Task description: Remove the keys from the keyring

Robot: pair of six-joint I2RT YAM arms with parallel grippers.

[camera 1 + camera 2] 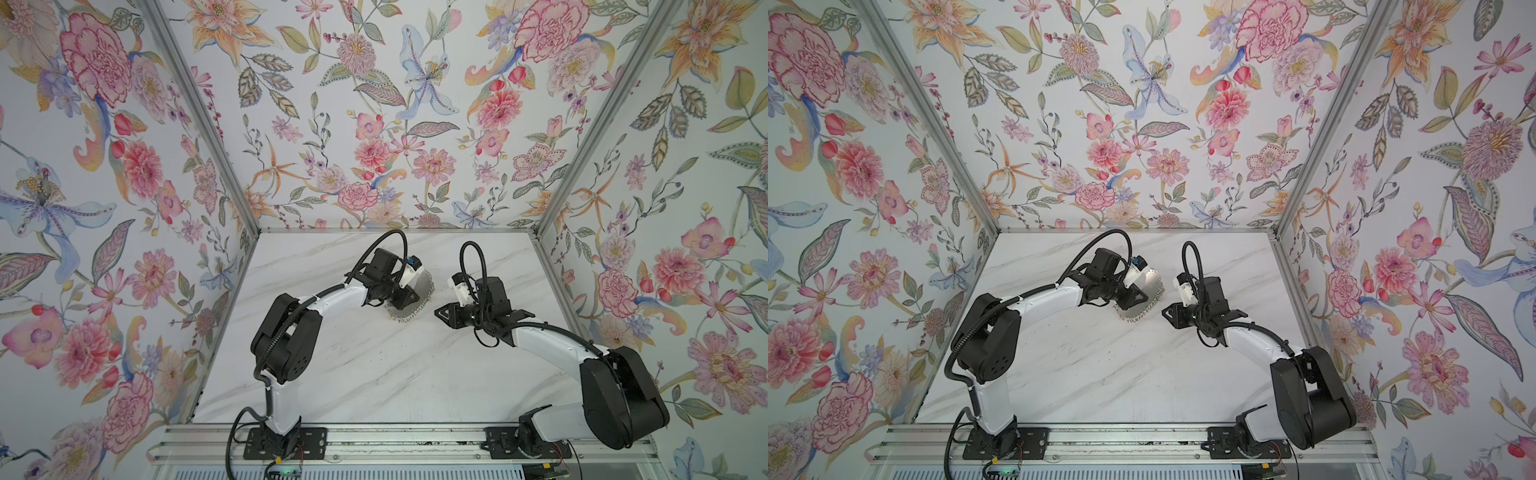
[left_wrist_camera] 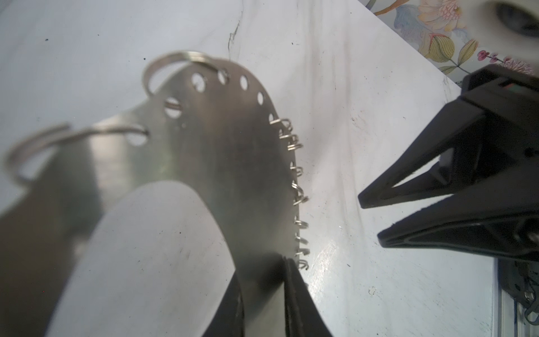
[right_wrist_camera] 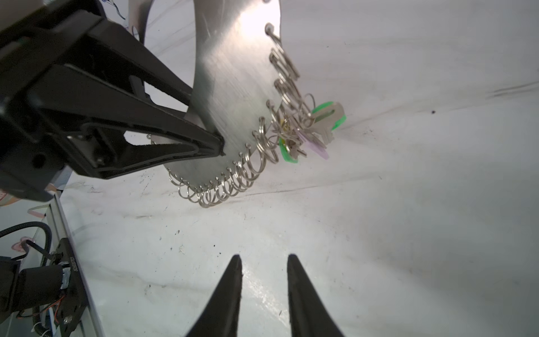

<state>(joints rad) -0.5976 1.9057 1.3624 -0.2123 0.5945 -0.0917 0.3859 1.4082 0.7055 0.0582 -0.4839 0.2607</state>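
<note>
The keyring [image 1: 424, 286] [image 1: 1153, 286] is a flat grey metal crescent with many small wire rings along its outer edge. It stands tilted above the marble table, and my left gripper [image 1: 409, 301] [image 2: 262, 271] is shut on its lower end. The right wrist view shows the plate [image 3: 233, 87] with the keys [image 3: 323, 122] bunched on its rings. They are silver with green tags, and one tag is pale purple [image 3: 316, 147]. My right gripper [image 1: 440, 312] [image 3: 264, 258] is open and empty, a short way from the ringed edge and pointing at it. The left wrist view shows the right gripper [image 2: 371, 219] beside the rings.
Floral walls [image 1: 124, 208] enclose the marble table [image 1: 374, 374] on three sides. An aluminium rail [image 1: 395, 440] with both arm bases runs along the front edge. Two larger split rings [image 2: 175, 62] hang from the plate's far end.
</note>
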